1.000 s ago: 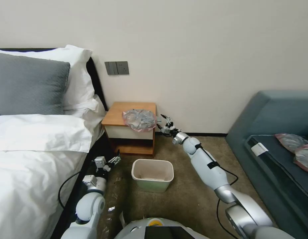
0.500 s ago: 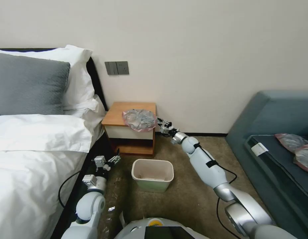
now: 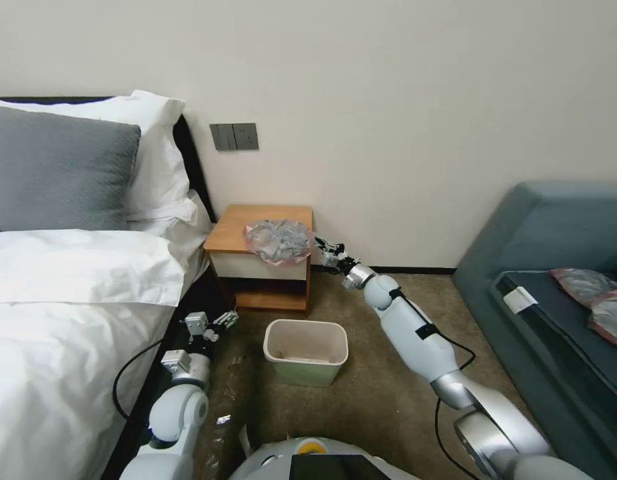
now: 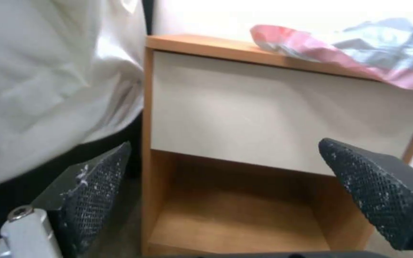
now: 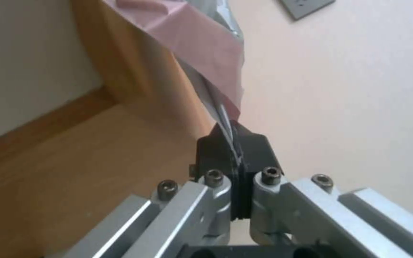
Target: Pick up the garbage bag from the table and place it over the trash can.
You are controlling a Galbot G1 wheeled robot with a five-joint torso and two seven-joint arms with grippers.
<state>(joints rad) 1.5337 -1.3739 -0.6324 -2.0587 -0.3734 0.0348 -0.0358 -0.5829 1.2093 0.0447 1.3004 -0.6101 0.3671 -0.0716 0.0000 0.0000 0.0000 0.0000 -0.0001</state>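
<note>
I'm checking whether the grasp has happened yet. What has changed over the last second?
The right gripper, open beside the small wooden nightstand a second ago, has moved in and shut on the edge of the wrinkly grey garbage bag with a pink rim; its fingers pinch the plastic. The left gripper shifted slightly, open. The bag remains on the nightstand, and the cream-green plastic trash can stayed put.

Right gripper (image 5: 233,143) jaws pinch the garbage bag (image 5: 202,53).
</note>
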